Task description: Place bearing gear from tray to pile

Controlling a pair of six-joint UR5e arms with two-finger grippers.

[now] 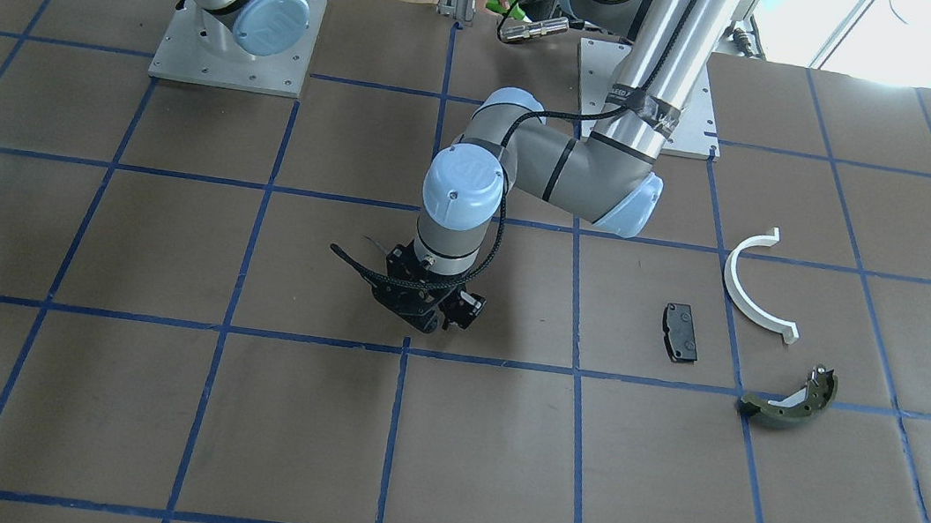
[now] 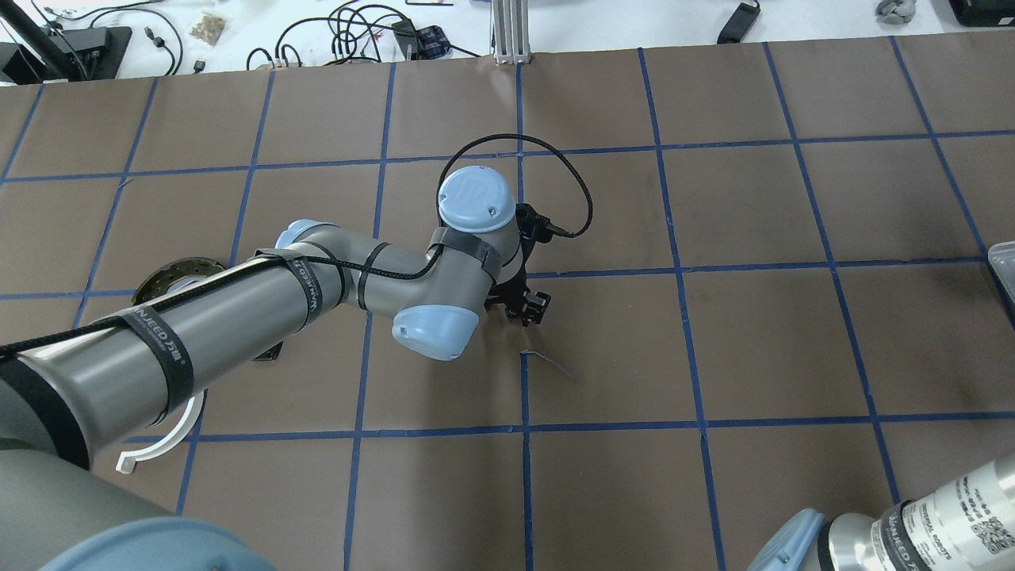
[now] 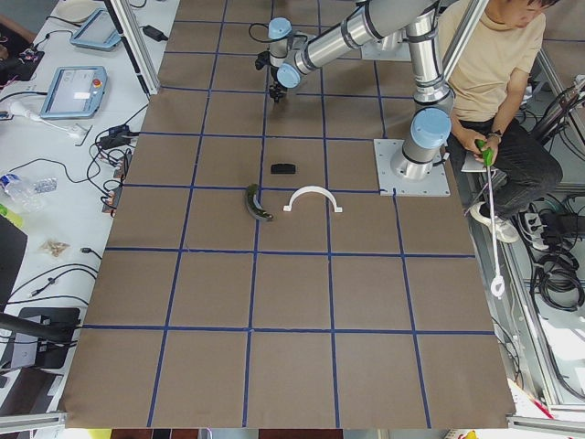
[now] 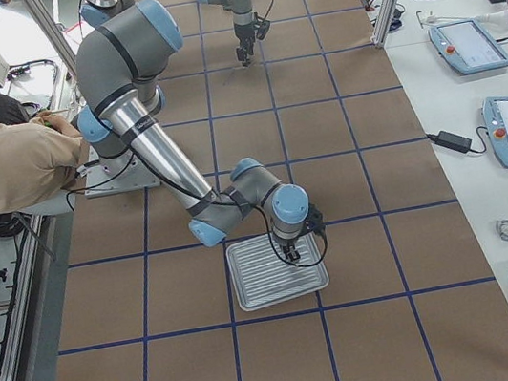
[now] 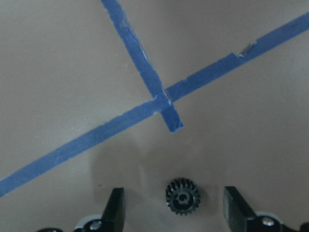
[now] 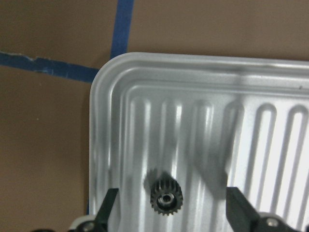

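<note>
**Desk:** Where is the part, and who has it?

**Floor:** Nobody has it. A bearing gear (image 6: pixel 166 197) lies flat on the ribbed floor of the tray (image 6: pixel 104 77), near one corner. It sits between the spread fingers of the right gripper (image 6: pixel 172 191), which grips nothing. Mid-table (image 1: pixel 146 400), a second gear (image 5: pixel 182 196) lies flat on the brown paper just below a blue tape crossing (image 5: pixel 164 99). The left gripper (image 5: pixel 174 191) frames it, fingers likewise parted and empty.

**Desk:** And the pile?

**Floor:** The pile (image 3: pixel 284 168) is a white half-ring (image 1: pixel 754 284), a black plate (image 1: pixel 681 332) and an olive brake shoe (image 1: pixel 790 399). It sits on the robot's left side, well apart from both gears.

**Desk:** What could go wrong from here?

**Floor:** The pinch, by my reading. Each gear is small, round, toothed and low. If the pads meet tooth tips instead of closing squarely across it, the gear may squirt sideways or tip up. In the tray, the ribs could catch a descending fingertip, or let the jaws shut on air above the gear. How close the fingertips are to either surface cannot be told. On the paper, a nudged gear could skid. The carry to the pile is long, and a weak grip could drop the part short of it.
</note>
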